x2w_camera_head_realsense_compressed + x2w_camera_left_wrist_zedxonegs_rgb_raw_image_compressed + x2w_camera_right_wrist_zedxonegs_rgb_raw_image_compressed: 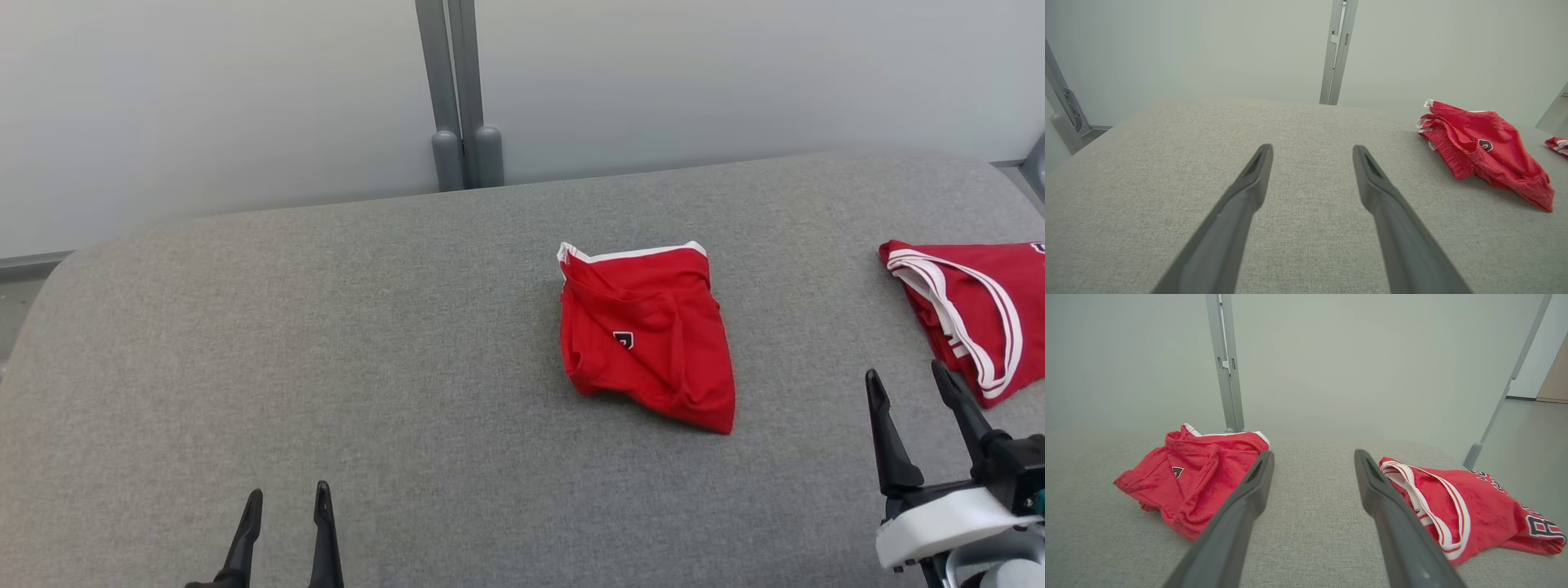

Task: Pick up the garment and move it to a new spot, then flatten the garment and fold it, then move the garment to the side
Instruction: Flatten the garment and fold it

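Grey woven tabletop (326, 327), crumpled red white-banded shorts (645, 335) mid-table, red white-trimmed jersey (971, 310), perhaps folded, far right, left gripper (289, 490) and right gripper (906, 370) spread apart.

In front of you lies a wide padded surface (326, 343) covered in grey woven fabric, its far corners rounded. Behind it stand pale matte wall panels (204, 98), joined in the middle by a grey double post (457, 90) with two rounded feet. In your right wrist view, a slimmer grey post (1506, 388) slants upward, with smooth grey floor (1527, 457) beyond it. The light is soft and even.
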You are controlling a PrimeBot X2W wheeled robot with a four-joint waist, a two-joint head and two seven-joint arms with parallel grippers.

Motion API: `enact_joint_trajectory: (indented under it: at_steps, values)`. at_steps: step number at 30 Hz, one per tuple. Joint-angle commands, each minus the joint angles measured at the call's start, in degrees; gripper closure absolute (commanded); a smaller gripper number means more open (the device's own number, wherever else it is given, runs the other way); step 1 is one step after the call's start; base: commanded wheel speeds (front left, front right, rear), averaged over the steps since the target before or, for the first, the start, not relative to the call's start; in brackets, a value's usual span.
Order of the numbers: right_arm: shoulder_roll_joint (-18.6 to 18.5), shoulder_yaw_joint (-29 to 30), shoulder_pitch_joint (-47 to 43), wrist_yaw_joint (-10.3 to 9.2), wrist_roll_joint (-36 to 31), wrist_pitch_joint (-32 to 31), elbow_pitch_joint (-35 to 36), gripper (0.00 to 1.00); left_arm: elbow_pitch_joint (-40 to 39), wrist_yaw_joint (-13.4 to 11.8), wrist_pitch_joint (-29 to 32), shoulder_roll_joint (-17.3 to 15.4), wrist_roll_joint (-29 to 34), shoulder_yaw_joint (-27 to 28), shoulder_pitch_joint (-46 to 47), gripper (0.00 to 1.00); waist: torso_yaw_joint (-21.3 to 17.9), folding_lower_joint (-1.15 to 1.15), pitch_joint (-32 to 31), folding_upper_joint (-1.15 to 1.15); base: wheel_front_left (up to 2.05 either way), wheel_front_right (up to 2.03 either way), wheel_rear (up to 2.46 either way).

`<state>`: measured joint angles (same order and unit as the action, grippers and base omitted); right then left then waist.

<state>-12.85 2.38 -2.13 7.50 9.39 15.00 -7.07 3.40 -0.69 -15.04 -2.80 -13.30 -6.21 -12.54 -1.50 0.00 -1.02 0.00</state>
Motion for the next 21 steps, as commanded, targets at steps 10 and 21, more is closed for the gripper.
enact_joint_trajectory:
  at_steps: [10,21]
  values:
    - [1.6,0.6,-1.9,-0.02,-0.4,0.2,-0.3,0.00,0.4,0.0,-0.2,-0.2,-0.2,0.8,-1.0,0.00,2.3,0.00,-0.5,0.00,0.00,0.00,0.00]
    - [1.9,1.8,1.2,-0.01,1.6,0.2,1.4,0.70,-0.2,0.2,-0.2,-0.2,-0.1,1.0,0.2,0.00,3.4,0.00,0.6,0.00,0.00,0.00,0.00]
